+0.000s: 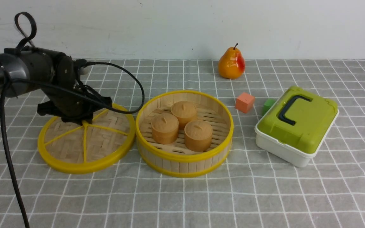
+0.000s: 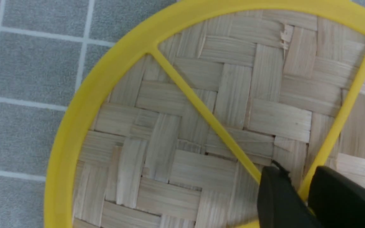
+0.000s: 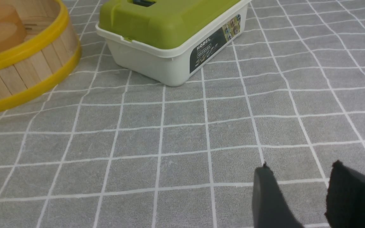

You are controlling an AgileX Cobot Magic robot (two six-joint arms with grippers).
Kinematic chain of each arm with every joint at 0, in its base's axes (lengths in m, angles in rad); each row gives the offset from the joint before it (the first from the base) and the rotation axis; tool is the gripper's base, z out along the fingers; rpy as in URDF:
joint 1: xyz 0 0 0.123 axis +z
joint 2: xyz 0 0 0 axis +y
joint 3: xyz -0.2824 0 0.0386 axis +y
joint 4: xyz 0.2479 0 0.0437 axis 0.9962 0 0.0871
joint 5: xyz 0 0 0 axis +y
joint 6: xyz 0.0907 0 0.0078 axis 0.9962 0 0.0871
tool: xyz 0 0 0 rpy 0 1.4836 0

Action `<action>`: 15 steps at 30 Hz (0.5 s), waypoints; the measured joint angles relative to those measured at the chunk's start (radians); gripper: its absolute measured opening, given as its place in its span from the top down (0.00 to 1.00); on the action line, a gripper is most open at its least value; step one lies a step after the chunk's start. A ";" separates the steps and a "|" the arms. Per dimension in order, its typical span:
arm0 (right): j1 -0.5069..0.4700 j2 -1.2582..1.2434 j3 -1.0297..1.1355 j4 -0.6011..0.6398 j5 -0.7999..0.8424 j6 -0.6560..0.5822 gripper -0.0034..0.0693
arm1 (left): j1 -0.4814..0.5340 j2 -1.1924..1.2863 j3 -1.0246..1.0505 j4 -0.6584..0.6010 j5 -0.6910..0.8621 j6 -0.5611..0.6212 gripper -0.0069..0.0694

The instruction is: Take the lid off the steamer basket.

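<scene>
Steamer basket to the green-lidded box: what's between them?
In the front view, a pink block and a green block lie between the steamer basket and the green-lidded box, nearer their far sides.

The left arm (image 1: 59,68) has looping black cables (image 1: 135,76).

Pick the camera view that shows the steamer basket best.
The front view: it shows the whole steamer basket, rim, slatted floor and three buns included, with nothing covering its opening. The right wrist view catches only part of its wall and rim, cut off by the picture's edge. The left wrist view does not show it.
</scene>
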 joint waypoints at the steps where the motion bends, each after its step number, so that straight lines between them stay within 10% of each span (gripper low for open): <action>1: 0.000 0.000 0.000 0.000 0.000 0.000 0.62 | 0.000 -0.012 0.002 -0.012 0.005 0.000 0.64; 15: 0.000 0.000 0.000 0.000 0.000 0.000 0.62 | -0.001 -0.528 0.057 -0.134 0.104 0.102 0.49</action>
